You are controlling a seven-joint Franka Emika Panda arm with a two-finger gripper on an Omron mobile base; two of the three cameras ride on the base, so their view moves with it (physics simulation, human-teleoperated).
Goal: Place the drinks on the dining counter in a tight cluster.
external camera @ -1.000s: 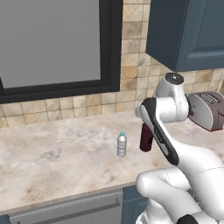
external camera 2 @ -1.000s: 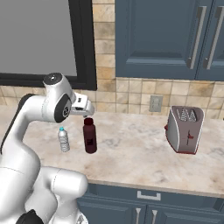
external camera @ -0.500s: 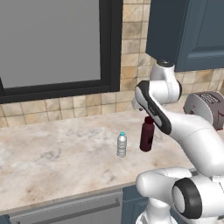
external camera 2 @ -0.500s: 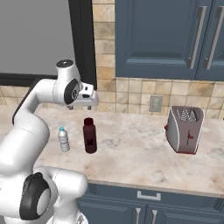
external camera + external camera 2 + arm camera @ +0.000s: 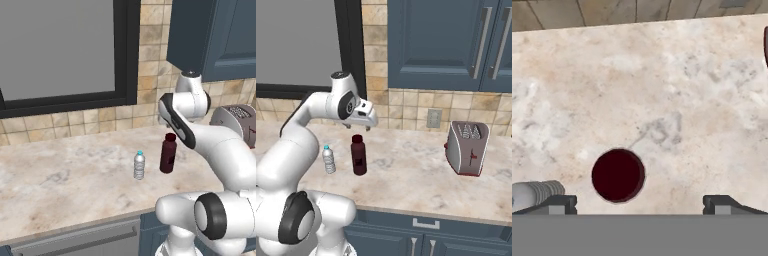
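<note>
A taller dark-red bottle (image 5: 168,154) (image 5: 359,156) stands upright on a marble counter (image 5: 411,172) backed by a tiled wall. A small clear water bottle (image 5: 139,165) (image 5: 329,160) with a blue cap stands a short gap to its left. My gripper (image 5: 362,128) hangs open just above the dark-red bottle, pointing down. In the hand view the bottle's round dark top (image 5: 618,175) lies between my fingertips, left of the middle of my gripper (image 5: 639,204), and the water bottle (image 5: 534,192) shows at the left finger. Nothing is held. The dining counter is out of view.
A red and silver toaster (image 5: 467,148) (image 5: 237,117) stands on the counter to the right. A dark-framed window (image 5: 60,50) and blue wall cabinets (image 5: 451,42) are behind and above. My own arm (image 5: 177,120) arches over the bottles.
The arm has swung and stretched out, bringing the hand a little right and over the dark-red bottle. Both bottles stand where they were. The jaws have stayed open.
</note>
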